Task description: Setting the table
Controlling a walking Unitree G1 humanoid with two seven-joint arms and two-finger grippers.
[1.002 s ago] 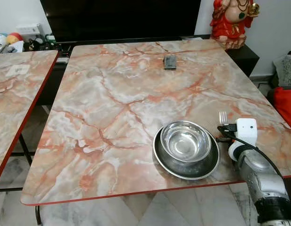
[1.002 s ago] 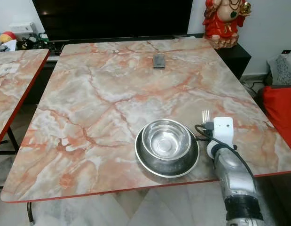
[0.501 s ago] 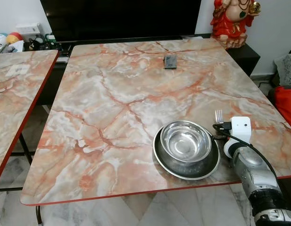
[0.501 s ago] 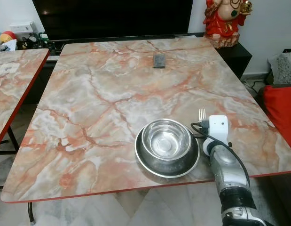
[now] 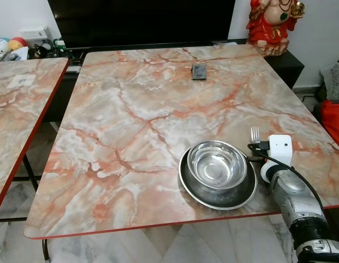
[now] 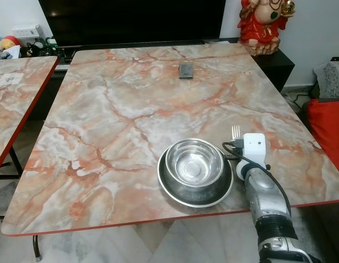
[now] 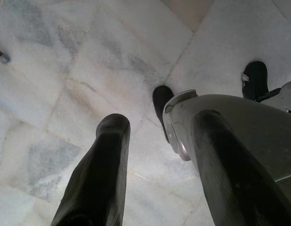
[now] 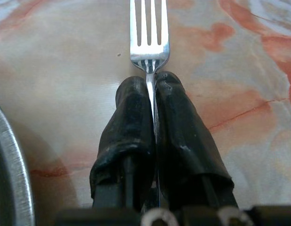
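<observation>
Right wrist view puts the fork (image 8: pixel 149 33) dead ahead of the right gripper (image 8: pixel 152 82): its neck runs straight back between the two black fingers (image 8: pixel 131 113), which are pressed together on the thin handle, so the jaws are clamped on it. The fork's long axis lines up with the gripper's own axis, tines pointing away from the robot toward the far side of the table (image 5: pixel 131 109). The tines sit low over the marbled top; whether they touch it or hang just above, I cannot tell.

Just beside the fork, on the robot's left, stands a steel bowl (image 5: pixel 217 164) nested in a wider steel plate (image 5: pixel 213 194), near the table's front edge. The plate's rim (image 8: pixel 13 179) curves through the edge of the wrist picture, close to the fingers but apart from them. The coming move, by my judgement, is to lay the fork flat to the right of the plate, and that turns on keeping this small gap from the rim while lowering.

From the head, the white wrist housing (image 6: pixel 254 149) covers the fingers and most of the handle; only the tines (image 6: pixel 235 131) stick out past it.

The left gripper (image 7: pixel 154 155) hangs idle over the tiled floor, jaws apart, beside the robot's own leg.

A small dark object (image 5: pixel 199 72) lies far up the table; what it is cannot be made out.
</observation>
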